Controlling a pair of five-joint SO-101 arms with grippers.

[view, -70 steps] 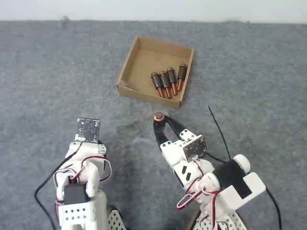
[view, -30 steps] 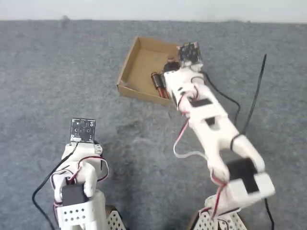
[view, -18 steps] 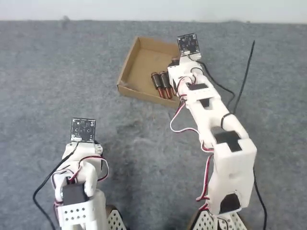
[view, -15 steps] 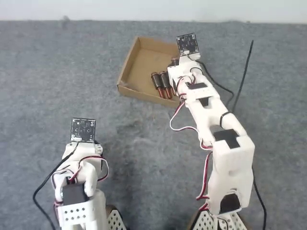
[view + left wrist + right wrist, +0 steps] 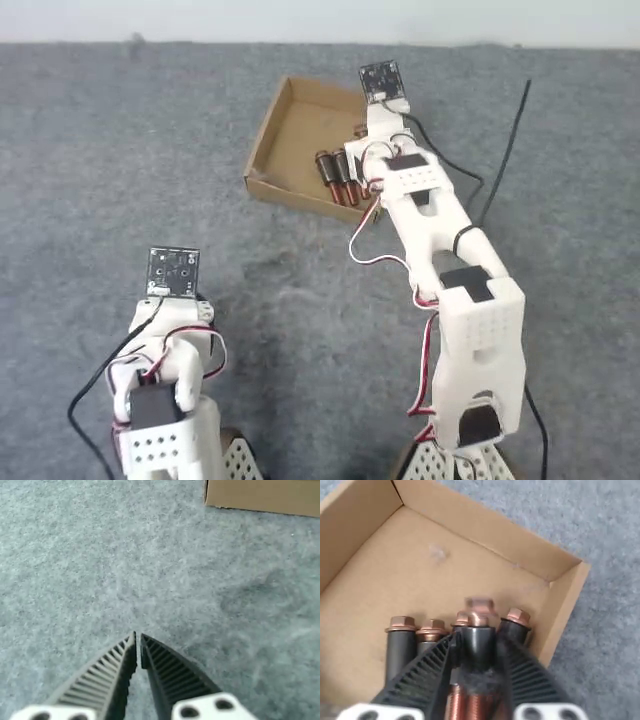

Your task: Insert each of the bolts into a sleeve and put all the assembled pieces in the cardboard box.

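The cardboard box (image 5: 290, 125) lies open at the table's far middle, with several assembled pieces (image 5: 335, 178) side by side along its right wall. My right arm (image 5: 420, 200) stretches over that corner of the box. My right gripper (image 5: 476, 640) is opening to let go of an assembled piece (image 5: 479, 630), a black sleeve with a copper bolt through it, just above the pieces lying in the box (image 5: 402, 642). My left gripper (image 5: 138, 642) is shut on nothing and hangs low over bare carpet, with a box corner (image 5: 260, 495) far ahead.
Grey carpet covers the whole table. The left half of the box floor (image 5: 395, 575) is bare cardboard. My left arm (image 5: 170, 340) sits folded at the near left, well apart from the box.
My right arm has carried the assembled piece from the carpet in front of the box to above the box's right side. The left arm stays where it was.
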